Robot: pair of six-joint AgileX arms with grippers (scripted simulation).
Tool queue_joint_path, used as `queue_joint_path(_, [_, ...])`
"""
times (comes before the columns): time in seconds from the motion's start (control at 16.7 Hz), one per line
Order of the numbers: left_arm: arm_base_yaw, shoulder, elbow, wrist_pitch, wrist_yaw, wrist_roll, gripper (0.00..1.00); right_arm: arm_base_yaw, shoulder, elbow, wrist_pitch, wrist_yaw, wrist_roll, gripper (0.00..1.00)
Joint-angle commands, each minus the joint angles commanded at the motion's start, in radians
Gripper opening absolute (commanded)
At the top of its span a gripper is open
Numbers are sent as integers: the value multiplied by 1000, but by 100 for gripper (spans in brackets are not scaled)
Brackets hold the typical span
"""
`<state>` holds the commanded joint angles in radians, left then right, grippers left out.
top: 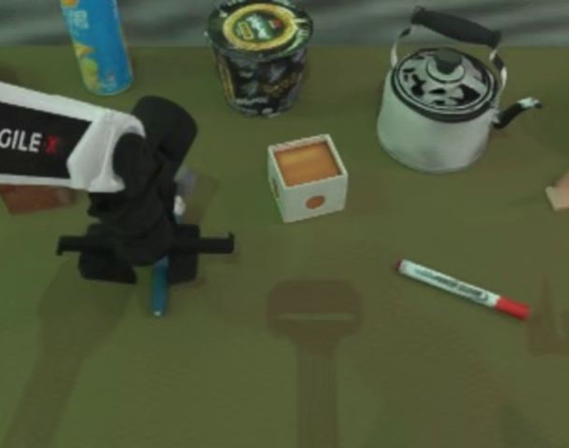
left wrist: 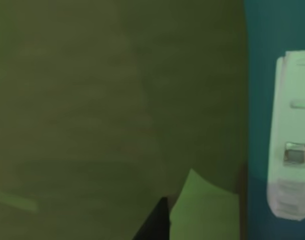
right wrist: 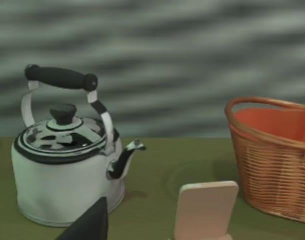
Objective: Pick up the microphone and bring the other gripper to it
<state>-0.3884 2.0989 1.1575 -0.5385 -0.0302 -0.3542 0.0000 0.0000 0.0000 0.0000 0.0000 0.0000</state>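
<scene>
The small teal-handled microphone (top: 160, 286) is largely hidden beneath the black left gripper (top: 163, 257) at the table's left; its handle end and grey head are seen. Grip state cannot be told.

An olive-green table (top: 406, 373) is seen. Along its far edge are set a blue can (top: 96, 42), a dark cup with a printed lid (top: 258, 56) and a white kettle (top: 440, 98). A small white box (top: 307, 177) stands mid-table; a red-capped marker (top: 462, 289) lies right of centre. A teal microphone (top: 160, 285) lies at the left. A wicker basket (right wrist: 272, 155) stands beside the kettle.
</scene>
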Motion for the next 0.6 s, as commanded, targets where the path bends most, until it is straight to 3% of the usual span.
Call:
queue_joint_path(0.36, [-2,-66,21,-33,-19,15,0,0,0,0,0,0,0,100])
queue_joint_path(0.6, [-1,-86,-1,74,20,42,0,0,0,0,0,0,0,100])
